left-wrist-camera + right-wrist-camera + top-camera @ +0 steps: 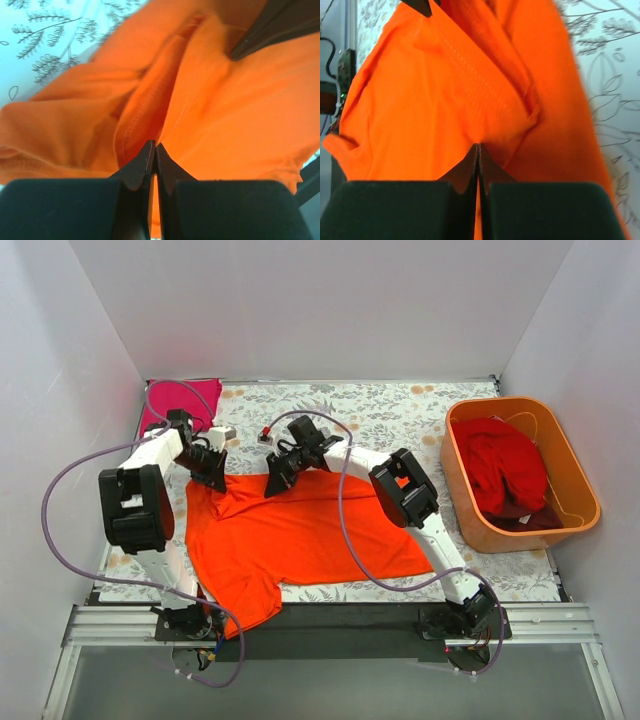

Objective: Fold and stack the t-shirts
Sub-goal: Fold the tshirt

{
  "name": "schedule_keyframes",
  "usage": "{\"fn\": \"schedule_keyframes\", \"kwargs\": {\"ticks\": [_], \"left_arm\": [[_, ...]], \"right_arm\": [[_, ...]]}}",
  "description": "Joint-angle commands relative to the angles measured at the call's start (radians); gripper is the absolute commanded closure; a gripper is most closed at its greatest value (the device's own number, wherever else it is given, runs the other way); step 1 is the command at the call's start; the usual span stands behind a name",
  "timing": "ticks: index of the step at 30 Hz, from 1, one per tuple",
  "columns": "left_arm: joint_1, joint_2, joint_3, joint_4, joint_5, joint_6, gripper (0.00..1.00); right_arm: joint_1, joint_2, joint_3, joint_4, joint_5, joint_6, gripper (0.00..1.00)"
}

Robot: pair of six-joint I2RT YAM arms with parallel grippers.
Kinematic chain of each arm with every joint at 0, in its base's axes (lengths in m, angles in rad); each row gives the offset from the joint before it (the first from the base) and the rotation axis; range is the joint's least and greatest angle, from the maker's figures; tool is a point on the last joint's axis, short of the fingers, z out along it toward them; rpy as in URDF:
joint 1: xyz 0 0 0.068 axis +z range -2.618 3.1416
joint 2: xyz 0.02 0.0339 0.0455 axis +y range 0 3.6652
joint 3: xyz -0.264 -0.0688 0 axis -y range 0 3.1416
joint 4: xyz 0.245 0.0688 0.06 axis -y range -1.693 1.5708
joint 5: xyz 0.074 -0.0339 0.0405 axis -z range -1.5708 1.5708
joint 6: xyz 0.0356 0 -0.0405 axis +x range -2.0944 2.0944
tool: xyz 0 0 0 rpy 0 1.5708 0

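- Bright orange soft cloth t-shirt point(300, 540): spread on the floral-print counter point(400, 415), with one sleeve reaching the near edge.
- Left tool point(214, 478) and right tool point(273, 485): each clenched on the shirt's far edge, near the ribbed seam.
- Handling, as judged: light, limp and quick to bunch. Best gripped at hems or corners, with the two holds set apart.
- Magenta-pink cloth t-shirt point(185, 400): far left corner.
- Deep red cloth t-shirt point(505, 470): inside the rigid orange plastic tub point(500, 535).

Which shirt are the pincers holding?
The orange t-shirt, pinched by left pincer and right pincer. The pink t-shirt lies far left; the red t-shirt sits in the tub.
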Motion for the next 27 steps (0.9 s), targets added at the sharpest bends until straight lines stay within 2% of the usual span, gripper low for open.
{"fn": "schedule_keyframes", "kwargs": {"ticks": [1,6,9,13,15,16,21,24,27], "left_arm": [[-0.015,-0.137,-0.037,-0.055,0.061,0.083,1.0],[-0.046,-0.225,-0.127,-0.064,0.075,0.151,1.0],[-0.078,-0.294,-0.213,-0.054,0.062,0.199,1.0],[-0.135,-0.395,-0.339,-0.023,0.027,0.291,0.99],[-0.149,-0.464,-0.411,-0.011,0.012,0.358,0.93],[-0.159,-0.49,-0.439,-0.004,0.001,0.384,0.84],[-0.172,-0.616,-0.537,0.005,-0.021,0.519,0.69],[-0.17,-0.649,-0.514,0.026,-0.013,0.492,0.63],[-0.158,-0.569,-0.445,0.072,0.01,0.296,0.62]], "right_arm": [[0.005,-0.134,-0.047,0.017,-0.068,-0.055,0.99],[-0.002,-0.269,-0.179,0.011,-0.102,-0.11,0.99],[-0.024,-0.377,-0.272,-0.027,-0.125,-0.154,0.9],[-0.066,-0.498,-0.343,-0.18,-0.088,-0.266,0.89],[-0.089,-0.527,-0.372,-0.283,-0.061,-0.355,0.89],[-0.095,-0.553,-0.38,-0.316,-0.027,-0.392,0.89],[-0.136,-0.61,-0.443,-0.44,0.064,-0.521,0.89],[-0.161,-0.619,-0.441,-0.474,0.093,-0.535,0.88],[-0.172,-0.625,-0.44,-0.486,0.13,-0.55,0.88]]}}
